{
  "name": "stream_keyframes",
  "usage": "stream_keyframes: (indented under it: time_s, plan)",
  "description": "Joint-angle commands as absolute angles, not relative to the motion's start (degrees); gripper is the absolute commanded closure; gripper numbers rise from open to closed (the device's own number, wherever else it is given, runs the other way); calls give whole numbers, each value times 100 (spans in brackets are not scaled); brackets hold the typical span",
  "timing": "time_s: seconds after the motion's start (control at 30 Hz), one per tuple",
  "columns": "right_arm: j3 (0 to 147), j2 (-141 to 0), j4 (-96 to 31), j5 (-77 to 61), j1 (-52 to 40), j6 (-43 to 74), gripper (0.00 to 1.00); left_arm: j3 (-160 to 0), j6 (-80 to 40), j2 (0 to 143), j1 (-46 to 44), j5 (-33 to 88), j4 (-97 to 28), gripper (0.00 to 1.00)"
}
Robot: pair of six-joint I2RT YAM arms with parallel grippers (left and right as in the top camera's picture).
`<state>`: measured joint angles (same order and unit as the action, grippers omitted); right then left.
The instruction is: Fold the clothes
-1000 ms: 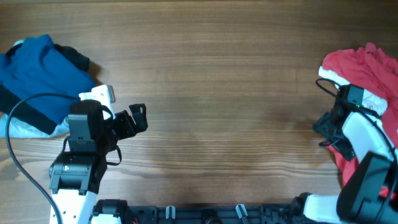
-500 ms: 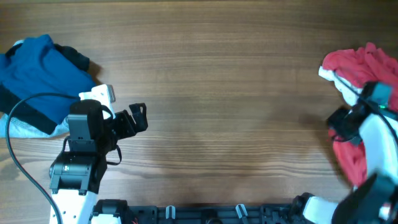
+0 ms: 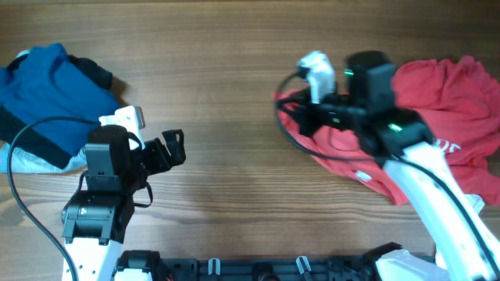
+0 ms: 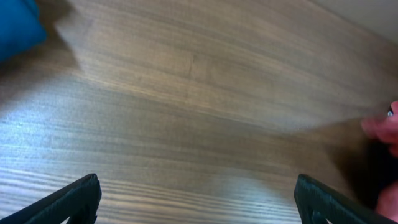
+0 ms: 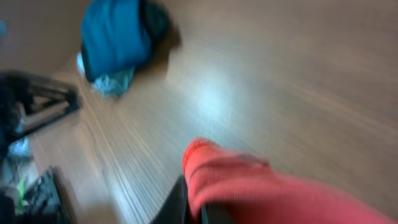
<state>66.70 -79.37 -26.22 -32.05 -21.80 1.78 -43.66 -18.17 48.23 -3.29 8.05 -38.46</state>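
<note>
The clothes, a red T-shirt (image 3: 437, 109), lie crumpled from the table's middle to its right edge, with white lettering (image 3: 448, 146) showing near the right. My right gripper (image 3: 286, 104) is shut on the shirt's leftmost edge. In the blurred right wrist view a red fold (image 5: 249, 186) sits pinched between the dark fingers of the right gripper (image 5: 202, 210). My left gripper (image 3: 173, 146) hovers well above the table at the left, open and holding nothing. Its fingertips (image 4: 78, 198) stand wide apart over bare wood in the left wrist view, where a bit of red shirt (image 4: 384, 129) shows at the right edge.
A folded blue and dark garment (image 3: 47, 94) lies at the far left on a pale cloth (image 3: 23, 160). It also shows as the blue garment (image 5: 118, 37) in the right wrist view and as a blue corner (image 4: 15, 28) in the left wrist view. A black cable (image 3: 23, 140) loops beside the left arm.
The right gripper closed on the red shirt at the right edge and swept left to the table's middle, dragging the shirt out with it. The left arm has not moved.
</note>
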Motion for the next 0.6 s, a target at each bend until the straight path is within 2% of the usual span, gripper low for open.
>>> stream_keyframes:
  time_s: [0.0, 0.07, 0.1, 0.13, 0.2, 0.23, 0.43, 0.53, 0.57]
  plan:
    - [6689, -9035, -1219, -3083, -2668, 1035, 96, -4460, -1850, 4812, -349, 878, -3837, 0]
    - [6689, -9671, -360, -3083, -2834, 1437, 96, -4460, -1850, 4812, -349, 878, -3837, 0]
    - [6689, -9767, -305, -3046, -2781, 1636, 69, -4460, -1850, 4812, -349, 878, -3839, 0]
    - [6689, -9738, -355, -2993, -2665, 1673, 47, -4460, -1850, 4812, -349, 875, -3839, 0]
    - [6689, -9404, -578, -2965, -2198, 1726, 18, -4460, -1850, 4812, -349, 875, -3837, 0]
    - [6692, -9078, -937, -2849, -1754, 1986, 1, -4460, -1850, 4812, -349, 878, -3798, 0]
    - [6692, -7666, -3717, -1667, 530, 1944, 1, -4458, -2132, 5395, -484, 1608, -3037, 0]
    - [6692, -7415, -4685, -1542, 1168, 1455, 0, -4458, -2222, 6167, -980, 1708, -2386, 0]
    - [6692, -7408, -5004, -1433, 1295, 1455, 0, -4460, -2324, 6672, -1396, 1717, -1811, 0]
